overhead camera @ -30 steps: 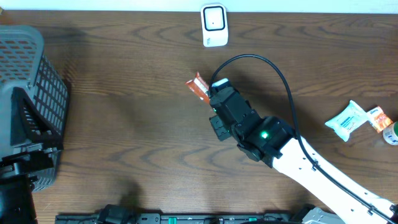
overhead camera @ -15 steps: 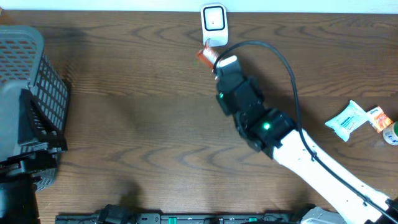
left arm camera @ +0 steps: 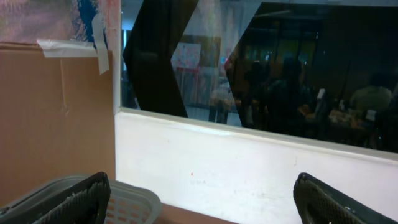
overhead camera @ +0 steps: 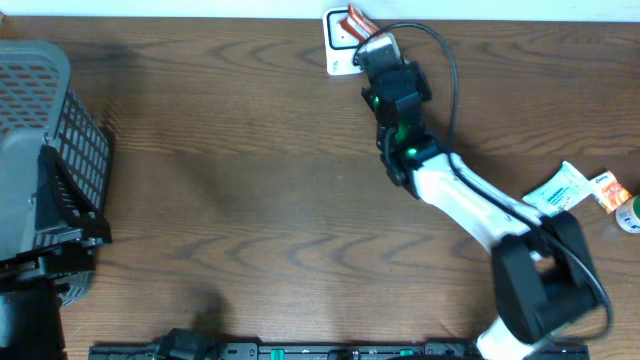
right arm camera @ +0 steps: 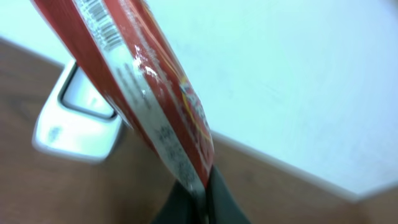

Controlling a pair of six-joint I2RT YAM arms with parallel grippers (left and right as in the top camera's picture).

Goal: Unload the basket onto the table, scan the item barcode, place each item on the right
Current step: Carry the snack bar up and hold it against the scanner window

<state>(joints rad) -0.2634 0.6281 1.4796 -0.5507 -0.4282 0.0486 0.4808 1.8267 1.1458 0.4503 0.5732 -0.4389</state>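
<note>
Okay, wooden table (overhead camera: 220, 180), with a dark mesh basket (overhead camera: 45, 140) at its left edge. Right arm (overhead camera: 470, 205) stretches diagonally to the far edge. Right gripper (overhead camera: 366, 38) is clenched on a red packet (overhead camera: 355, 18), which it holds over the top of the white scanner (overhead camera: 336, 58) standing by the wall. Right wrist view: the packet is tilted and pinched at its lower end, with the barcode (right arm camera: 99, 22) visible on its upper part and the scanner behind it to the left. Left gripper (left arm camera: 205, 202) is released, fingers wide apart, above the basket rim and facing a wall and window. White pack (overhead camera: 560, 190) and small orange item (overhead camera: 608, 190) lie at the right table edge, well apart from the scanner.
</note>
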